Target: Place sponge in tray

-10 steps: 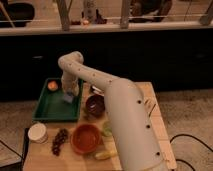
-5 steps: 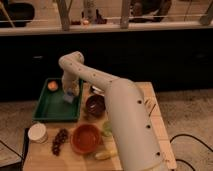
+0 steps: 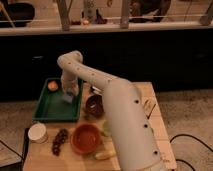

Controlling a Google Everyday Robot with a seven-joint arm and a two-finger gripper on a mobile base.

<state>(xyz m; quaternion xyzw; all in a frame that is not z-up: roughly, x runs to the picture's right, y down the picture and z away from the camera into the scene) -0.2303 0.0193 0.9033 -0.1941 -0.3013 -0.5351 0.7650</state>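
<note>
One arm (image 3: pixel 125 120) fills most of your view, white and bulky. Its thick section climbs from the near right, well clear of the tray (image 3: pixel 50 109), and slants up and left across the wooden table (image 3: pixel 151 102). It narrows as it goes, and there's the bend, high above the tray's far edge. From that bend the last link drops almost straight down, so your wrist points at the tray floor.

The gripper (image 3: pixel 69 93) hangs over the tray's right half, toward the far side and inside the raised rim. The sponge (image 3: pixel 68 98), a small pale blue-grey block, sits right at the tip of the claw, low over the green floor. Whether it touches that floor you cannot tell. The claw is opening to let the block go, though the two run together from this angle.

A small round orange object (image 3: pixel 52 85) lies in the tray's far left corner, apart from the sponge. Just beside the tray's right rim stands a dark bowl (image 3: pixel 94 105), partly behind your arm. Nearer than the tray's front edge you have an orange-brown bowl (image 3: pixel 86 138), a dark clustered thing (image 3: pixel 60 141) to its left, and a white cup (image 3: pixel 37 132) off the tray's near left corner.
</note>
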